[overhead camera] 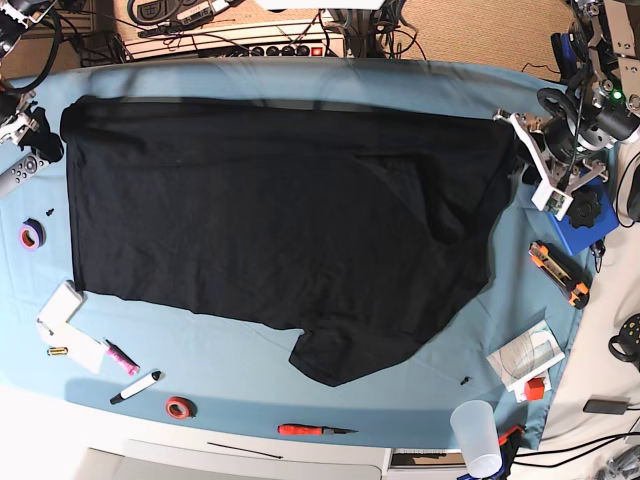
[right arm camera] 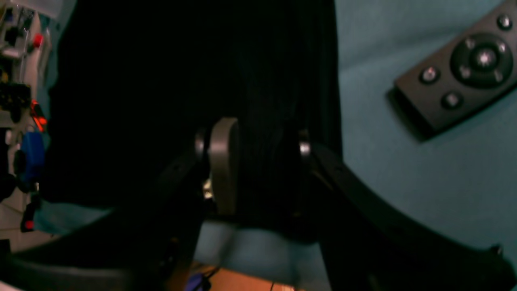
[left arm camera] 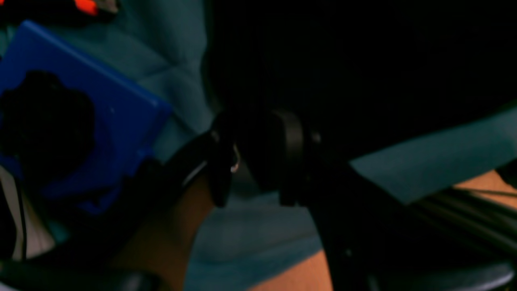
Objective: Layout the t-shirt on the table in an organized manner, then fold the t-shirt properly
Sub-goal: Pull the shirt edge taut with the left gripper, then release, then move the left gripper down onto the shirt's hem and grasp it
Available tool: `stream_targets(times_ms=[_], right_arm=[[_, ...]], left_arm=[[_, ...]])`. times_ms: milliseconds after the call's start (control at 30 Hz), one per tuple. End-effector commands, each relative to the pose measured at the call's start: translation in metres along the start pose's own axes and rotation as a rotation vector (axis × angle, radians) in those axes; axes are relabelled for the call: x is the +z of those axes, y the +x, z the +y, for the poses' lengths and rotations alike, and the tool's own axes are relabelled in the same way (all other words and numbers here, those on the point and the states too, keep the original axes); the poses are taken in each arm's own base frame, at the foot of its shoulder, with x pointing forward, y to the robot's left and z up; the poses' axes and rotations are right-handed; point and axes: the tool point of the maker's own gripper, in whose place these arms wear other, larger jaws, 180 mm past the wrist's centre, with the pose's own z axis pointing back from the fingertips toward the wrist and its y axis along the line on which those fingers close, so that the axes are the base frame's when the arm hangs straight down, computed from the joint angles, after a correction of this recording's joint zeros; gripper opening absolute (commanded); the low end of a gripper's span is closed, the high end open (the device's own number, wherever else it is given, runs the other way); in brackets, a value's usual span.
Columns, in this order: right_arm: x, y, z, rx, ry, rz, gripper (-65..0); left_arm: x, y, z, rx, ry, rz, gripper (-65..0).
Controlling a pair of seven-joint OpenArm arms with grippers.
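A black t-shirt point(overhead camera: 270, 230) lies spread wide across the blue-covered counter point(overhead camera: 420, 390), its long edge along the far side and one sleeve pointing toward the near edge. My right end effector point(right arm camera: 262, 161) sits at one end of the shirt, released, its jaws standing apart with dark cloth lying between them; a grey remote point(right arm camera: 456, 68) rests on the counter just beside it. My left end effector point(left arm camera: 256, 161) is at the opposite end of the shirt, near a blue box point(left arm camera: 80, 101), and its jaws are apart too. The wrist view there is blurred, so I cannot tell whether they touch the fabric. A plastic cup point(overhead camera: 477, 437), a red-handled tool point(overhead camera: 310, 430) and a purple roll of tape point(overhead camera: 32, 236) lie on the counter around the shirt.
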Motion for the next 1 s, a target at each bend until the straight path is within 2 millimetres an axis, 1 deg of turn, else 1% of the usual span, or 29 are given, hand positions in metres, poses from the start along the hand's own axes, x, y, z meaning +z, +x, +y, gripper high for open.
stream_targets(times_ms=[0,67,133,267,333,467,533,600,700,833,900,967], right_arm=[[0.006,0.026,0.006,0.039,0.013,-0.065,-45.6],[0.003,0.03,0.009,0.036,0.026,-0.084,-45.6],[-0.002,0.032,0.012,0.029,0.038,-0.101,-45.6],[-0.012,0.033,0.02,0.008,0.071,-0.134,-45.6],[-0.017,0.033,0.023,-0.002,0.087,-0.149,-45.6],[-0.022,0.03,0.026,-0.018,0.098,-0.154,-45.6],[-0.024,0.026,0.024,-0.02,0.088,-0.143,-45.6],[-0.024,0.024,0.021,-0.015,0.068,-0.127,-45.6],[-0.024,0.023,0.02,-0.015,0.066,-0.125,-45.6],[-0.024,0.023,0.021,-0.015,0.067,-0.126,-45.6],[-0.024,0.023,0.021,-0.015,0.067,-0.126,-45.6],[-0.024,0.023,0.021,-0.015,0.067,-0.126,-45.6]], left_arm=[[0.003,0.013,0.0,-0.034,-0.005,-0.056,-45.4],[0.003,0.019,-0.006,-0.082,-0.04,-0.097,-45.6],[0.001,0.02,-0.016,-0.121,-0.081,-0.1,-45.6],[-0.012,0.016,-0.05,-0.168,-0.173,-0.083,-45.6],[-0.021,0.018,-0.061,-0.208,-0.167,-0.08,-45.6],[-0.037,0.03,-0.068,-0.241,-0.092,-0.085,-45.6],[-0.041,0.036,-0.076,-0.266,-0.101,-0.092,-45.6],[-0.045,0.037,-0.087,-0.284,-0.132,-0.092,-45.6],[-0.055,0.027,-0.093,-0.278,-0.161,-0.057,-45.6],[-0.073,0.013,-0.091,-0.226,-0.177,-0.004,-45.6],[-0.079,0.011,-0.094,-0.212,-0.2,0.003,-45.6],[-0.083,0.011,-0.101,-0.211,-0.248,0.001,-45.6]])
